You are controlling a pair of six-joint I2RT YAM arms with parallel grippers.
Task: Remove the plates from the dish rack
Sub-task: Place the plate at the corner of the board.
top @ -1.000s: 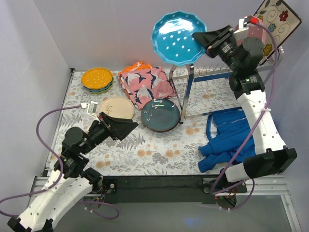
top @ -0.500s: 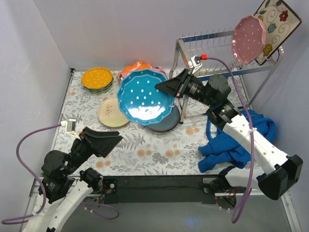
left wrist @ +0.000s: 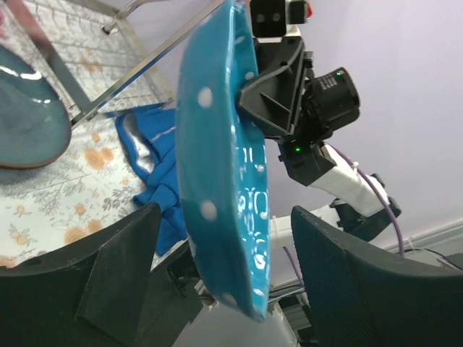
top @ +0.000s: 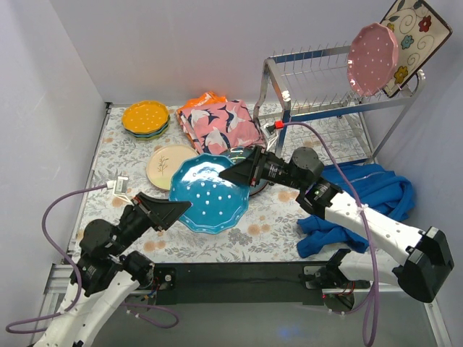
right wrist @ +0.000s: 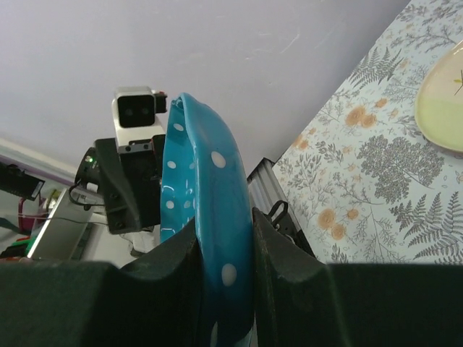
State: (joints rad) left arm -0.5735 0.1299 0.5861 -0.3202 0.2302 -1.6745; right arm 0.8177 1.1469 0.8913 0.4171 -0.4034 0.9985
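Observation:
My right gripper [top: 233, 173] is shut on the right rim of the blue dotted plate [top: 208, 194] and holds it above the table, left of the dish rack [top: 318, 79]. In the right wrist view the fingers [right wrist: 189, 246] of that gripper [right wrist: 223, 220] pinch the plate's rim [right wrist: 213, 188]. My left gripper [top: 182, 208] is open. In the left wrist view [left wrist: 226, 211] its jaws straddle the plate's near edge [left wrist: 221, 159] without closing. A pink dotted plate [top: 371, 48] and a square floral plate [top: 418, 29] stand on the rack's top tier. A dark teal plate [top: 255, 155] lies partly hidden under the blue one.
A cream plate [top: 163, 163] and a stack topped by an orange plate [top: 145, 116] lie at the left. The pink bird-print cloth [top: 218, 124] lies behind. The blue garment [top: 369, 195] lies in front of the rack.
My right arm has carried the blue plate from the top of the rack down and left, still high over the table. My left gripper has come up to its near edge.

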